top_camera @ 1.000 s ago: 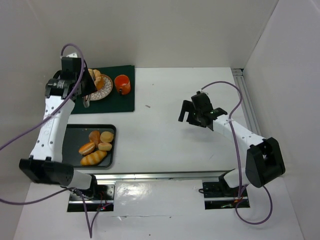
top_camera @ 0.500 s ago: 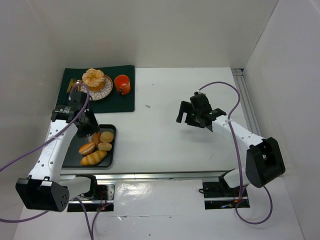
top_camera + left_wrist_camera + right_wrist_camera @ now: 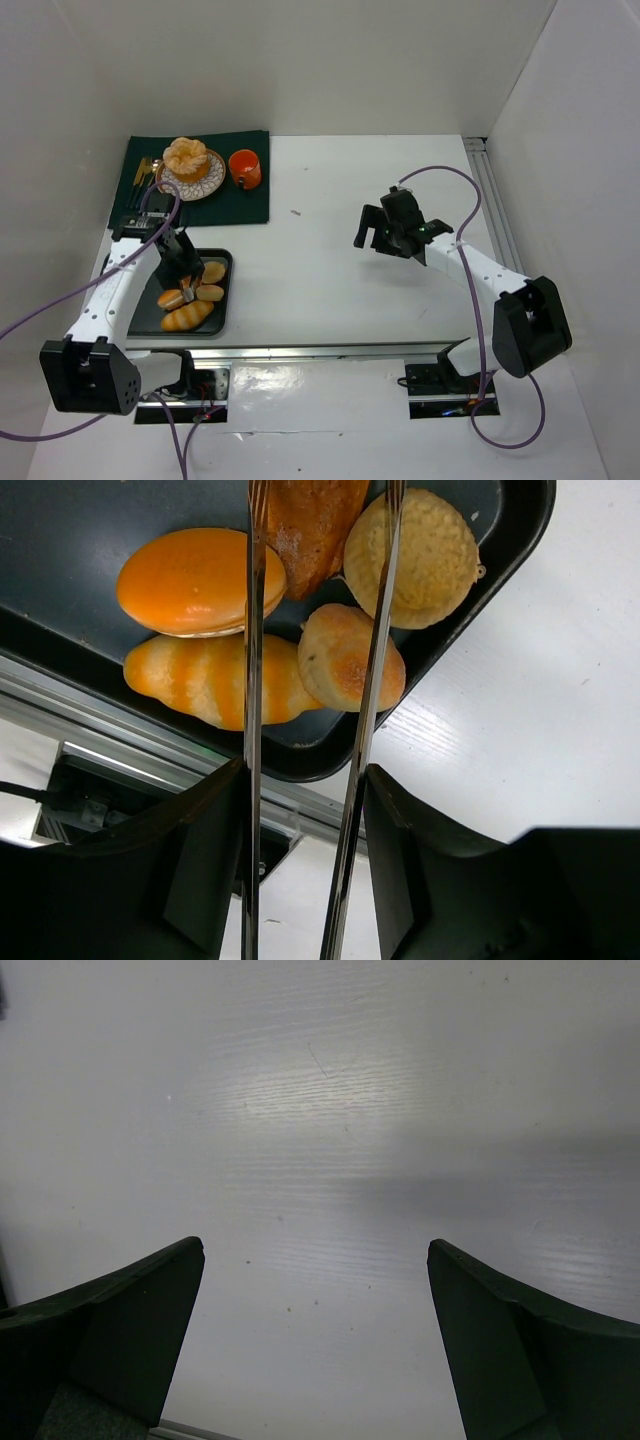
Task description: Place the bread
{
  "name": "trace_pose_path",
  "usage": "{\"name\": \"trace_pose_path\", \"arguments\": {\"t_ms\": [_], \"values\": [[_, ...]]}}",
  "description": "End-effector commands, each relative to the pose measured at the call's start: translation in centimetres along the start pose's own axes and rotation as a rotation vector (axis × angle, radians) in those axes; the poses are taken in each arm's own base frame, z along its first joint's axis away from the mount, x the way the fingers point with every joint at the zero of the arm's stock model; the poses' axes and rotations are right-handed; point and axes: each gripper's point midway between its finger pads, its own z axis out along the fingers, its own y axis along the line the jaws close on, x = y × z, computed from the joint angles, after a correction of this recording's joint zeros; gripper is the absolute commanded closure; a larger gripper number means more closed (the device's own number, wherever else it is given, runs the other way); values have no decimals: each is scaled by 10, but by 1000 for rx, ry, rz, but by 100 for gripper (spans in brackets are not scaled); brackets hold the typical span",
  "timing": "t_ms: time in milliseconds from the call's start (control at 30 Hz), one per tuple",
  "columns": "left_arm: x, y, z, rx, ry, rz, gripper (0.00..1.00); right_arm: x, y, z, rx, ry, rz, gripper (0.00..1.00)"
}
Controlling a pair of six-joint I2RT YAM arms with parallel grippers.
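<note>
The bread (image 3: 187,157), a large round golden bun with a lobed top, sits on a patterned plate (image 3: 207,187) on the dark green mat (image 3: 250,200) at the back left. My left gripper (image 3: 183,266) hangs over the black tray (image 3: 145,305), well in front of the bread. It is shut on metal tongs (image 3: 253,680), whose two arms reach out over the tray's buns in the left wrist view (image 3: 305,770). My right gripper (image 3: 385,232) is open and empty above bare table (image 3: 315,1250).
The tray (image 3: 80,520) holds a smooth orange bun (image 3: 195,580), a long ridged loaf (image 3: 215,680), a small bun (image 3: 350,658), a pale round bun (image 3: 425,555) and a brown pastry (image 3: 305,520). An orange cup (image 3: 245,168) stands beside the plate. Cutlery (image 3: 143,172) lies on the mat.
My left arm has drawn back from the plate to the tray with the tongs, leaving the bread on the plate. The right arm has barely moved.
</note>
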Motion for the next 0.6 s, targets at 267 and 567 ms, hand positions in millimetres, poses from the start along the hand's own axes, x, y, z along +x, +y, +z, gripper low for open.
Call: {"name": "trace_pose_path", "arguments": {"t_ms": [267,567], "values": [[-9,16,5,-54,-22,-92,38,-13,9,0,-20,-43,-25,0],[-8,17,19,-11,24,-97,65,-15,11,0,-25,-51,-24,0]]}}
